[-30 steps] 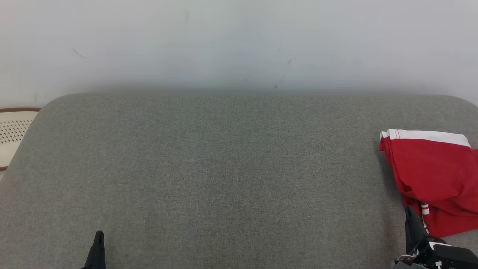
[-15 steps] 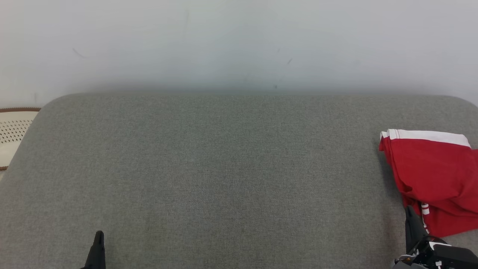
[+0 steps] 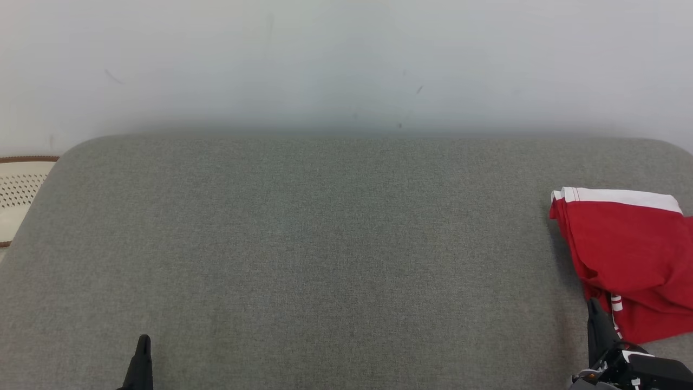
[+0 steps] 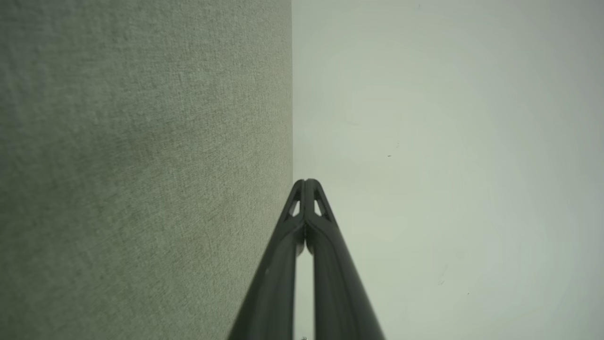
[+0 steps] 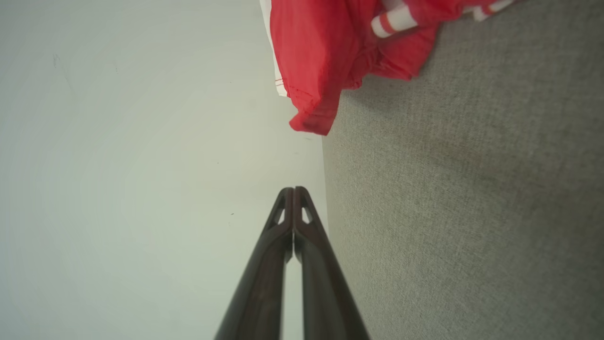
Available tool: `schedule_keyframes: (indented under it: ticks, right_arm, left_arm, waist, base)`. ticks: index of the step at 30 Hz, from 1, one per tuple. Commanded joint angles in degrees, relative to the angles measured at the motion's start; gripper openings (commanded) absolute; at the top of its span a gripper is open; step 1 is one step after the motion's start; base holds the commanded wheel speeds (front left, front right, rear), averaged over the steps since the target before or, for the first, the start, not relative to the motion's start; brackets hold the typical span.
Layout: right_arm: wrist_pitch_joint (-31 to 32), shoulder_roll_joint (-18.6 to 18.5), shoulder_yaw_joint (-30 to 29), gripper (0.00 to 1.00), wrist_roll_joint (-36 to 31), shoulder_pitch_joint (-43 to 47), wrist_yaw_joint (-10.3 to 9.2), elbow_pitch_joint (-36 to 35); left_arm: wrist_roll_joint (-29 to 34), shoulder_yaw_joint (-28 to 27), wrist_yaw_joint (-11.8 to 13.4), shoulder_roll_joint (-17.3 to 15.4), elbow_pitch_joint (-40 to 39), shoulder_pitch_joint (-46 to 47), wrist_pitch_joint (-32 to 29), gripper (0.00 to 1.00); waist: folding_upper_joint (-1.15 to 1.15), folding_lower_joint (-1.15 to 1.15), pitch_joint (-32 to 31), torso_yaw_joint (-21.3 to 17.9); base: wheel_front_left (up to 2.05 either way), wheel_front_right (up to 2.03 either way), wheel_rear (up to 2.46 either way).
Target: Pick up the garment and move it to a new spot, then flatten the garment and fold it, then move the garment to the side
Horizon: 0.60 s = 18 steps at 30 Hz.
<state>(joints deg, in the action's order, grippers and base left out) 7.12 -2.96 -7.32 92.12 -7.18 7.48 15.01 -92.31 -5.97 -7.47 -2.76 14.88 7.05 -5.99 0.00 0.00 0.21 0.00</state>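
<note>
grey padded surface [image 3: 325, 244] stretched ahead of the left gripper [image 3: 143, 342] and right gripper [image 3: 593, 306], both clenched on nothing, with the red garment [image 3: 633, 260] loosely folded just beyond the right one's tips; judged set-aside step near complete, any correction requiring that gripper opened first.
</note>
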Motion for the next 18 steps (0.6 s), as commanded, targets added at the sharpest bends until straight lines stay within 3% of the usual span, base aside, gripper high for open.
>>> schedule_keyframes:
  ticks: [1, 18]
  right_arm:
    - [0.19, 0.14, 0.01, 0.00, 0.15, 0.04, 0.02, -0.15]
    - [0.19, 0.14, 0.01, 0.00, 0.14, 0.04, 0.02, -0.15]
  left_arm:
    - [-0.18, -0.19, -0.16, -0.22, -0.04, 0.06, -0.22, 0.00]
    - [-0.18, -0.19, -0.16, -0.22, -0.05, 0.06, -0.22, 0.00]
  waist:
    - [0.00, 0.00, 0.00, 0.00]
    - [0.00, 0.00, 0.00, 0.00]
  base:
    - [0.00, 0.00, 0.00]
    - [0.00, 0.00, 0.00]
